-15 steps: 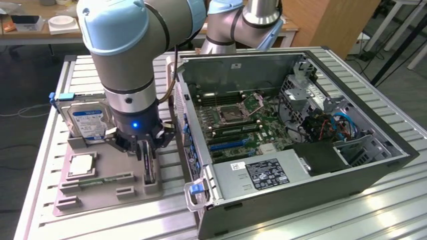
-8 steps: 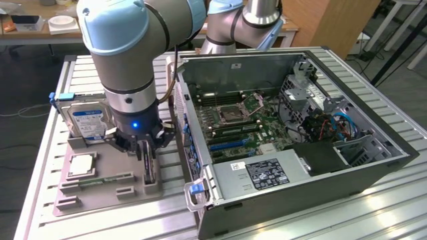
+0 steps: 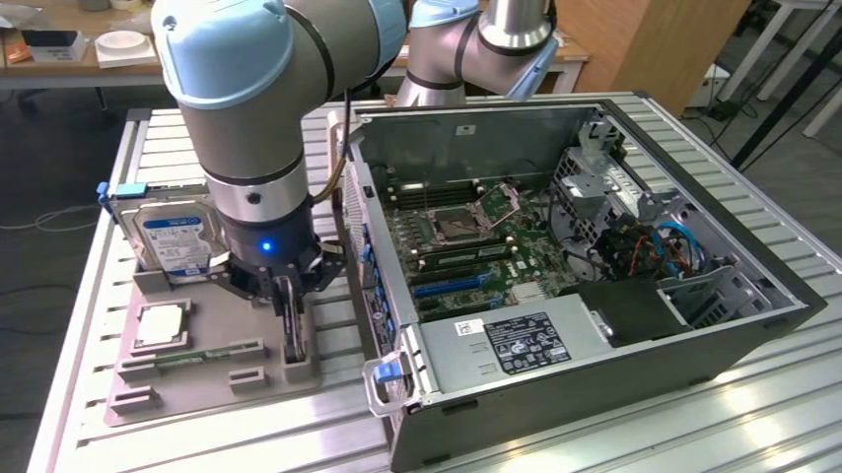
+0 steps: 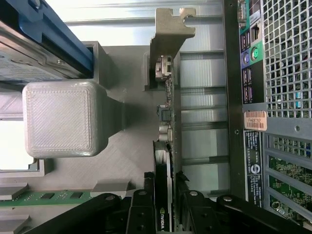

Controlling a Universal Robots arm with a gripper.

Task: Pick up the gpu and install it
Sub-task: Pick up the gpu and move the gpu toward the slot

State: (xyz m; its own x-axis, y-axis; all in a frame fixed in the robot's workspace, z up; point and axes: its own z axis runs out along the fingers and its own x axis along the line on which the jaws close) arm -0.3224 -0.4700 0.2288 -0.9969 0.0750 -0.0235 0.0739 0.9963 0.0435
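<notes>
The gpu (image 4: pixel 163 146), a thin dark card with a metal end bracket (image 4: pixel 168 34), stands on edge in a slot of the grey holder tray (image 3: pixel 197 389), close to the open computer case (image 3: pixel 593 296). In the exterior view the gpu (image 3: pixel 295 340) shows below the wrist as a dark upright strip. My gripper (image 3: pixel 292 310) has come straight down over it. In the wrist view the gripper (image 4: pixel 164 195) has one black finger (image 4: pixel 144 204) against each face of the card, closing on it. The card still sits in its slot.
A silver hard drive (image 3: pixel 172 241) with a blue-white label stands in the tray behind the arm. A processor (image 3: pixel 158 325) and a green memory stick (image 3: pixel 204 353) lie in the tray. The case wall (image 4: pixel 253 97) runs close beside the card. Inside lies the motherboard with blue slots (image 3: pixel 455 286).
</notes>
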